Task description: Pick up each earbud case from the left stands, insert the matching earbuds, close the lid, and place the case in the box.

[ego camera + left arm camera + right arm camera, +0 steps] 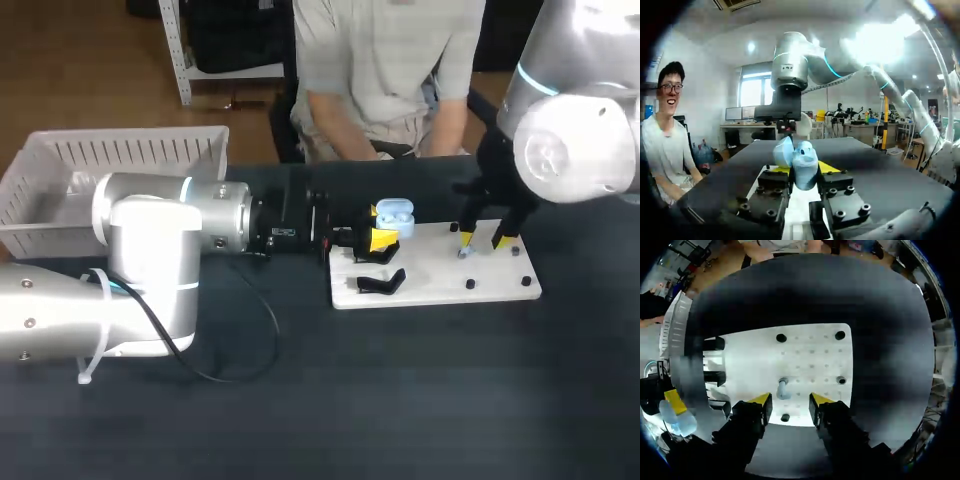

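Earbud case (393, 212), lid open, is pinched by L gripper (805, 170) over white board (430, 285); R gripper (788, 401), fingers spread, is held over earbud (783, 388).

On your table (400, 400), the board (440, 285) lies right of centre, and the basket (120, 160) sits at the far left corner. Your left gripper (383, 238) comes in from the left and grips the earbud case (394, 212) over the board's left end, just behind a stand (382, 283). Your right gripper (485, 240) hangs over the board's right half. An earbud (783, 388) lies on the board below it, between its spread fingers (761, 400).
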Controlling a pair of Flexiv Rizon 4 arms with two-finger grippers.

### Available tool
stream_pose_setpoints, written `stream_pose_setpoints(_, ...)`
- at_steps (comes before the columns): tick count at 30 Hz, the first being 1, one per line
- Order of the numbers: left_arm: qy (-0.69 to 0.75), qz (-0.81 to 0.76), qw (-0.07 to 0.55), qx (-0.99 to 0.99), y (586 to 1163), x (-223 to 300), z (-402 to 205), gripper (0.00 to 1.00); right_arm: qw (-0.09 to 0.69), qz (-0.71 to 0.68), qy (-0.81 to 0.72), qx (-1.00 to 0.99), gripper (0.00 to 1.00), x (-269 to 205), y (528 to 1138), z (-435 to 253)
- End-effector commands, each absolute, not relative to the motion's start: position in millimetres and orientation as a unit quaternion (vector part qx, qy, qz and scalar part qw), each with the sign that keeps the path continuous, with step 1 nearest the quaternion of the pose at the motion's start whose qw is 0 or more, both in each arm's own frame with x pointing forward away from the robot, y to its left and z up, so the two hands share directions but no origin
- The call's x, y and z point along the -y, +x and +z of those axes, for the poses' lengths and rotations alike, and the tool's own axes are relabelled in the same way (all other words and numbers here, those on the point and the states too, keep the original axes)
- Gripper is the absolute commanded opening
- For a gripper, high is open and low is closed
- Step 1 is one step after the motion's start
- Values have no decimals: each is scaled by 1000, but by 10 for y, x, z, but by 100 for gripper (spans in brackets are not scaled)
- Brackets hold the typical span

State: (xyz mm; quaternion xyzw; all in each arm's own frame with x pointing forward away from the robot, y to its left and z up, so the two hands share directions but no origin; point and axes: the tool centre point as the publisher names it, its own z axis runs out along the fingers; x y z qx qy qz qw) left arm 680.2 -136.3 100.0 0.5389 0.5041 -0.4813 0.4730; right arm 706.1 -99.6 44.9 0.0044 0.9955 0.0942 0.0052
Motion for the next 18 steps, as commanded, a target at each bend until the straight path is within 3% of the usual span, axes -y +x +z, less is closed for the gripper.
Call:
stream_pose_setpoints(1,538,-480,477,-504,6787,1366,992,0,0,94,5,-996,45,986,7081,406)
stream_pose_setpoints(9,538,-480,477,-504,6787,1366,992,0,-7,91,8,-996,44,961,7075,352)
stream_pose_setpoints(18,538,-480,477,-504,6787,1366,992,0,-10,92,9,-996,35,907,7077,326)
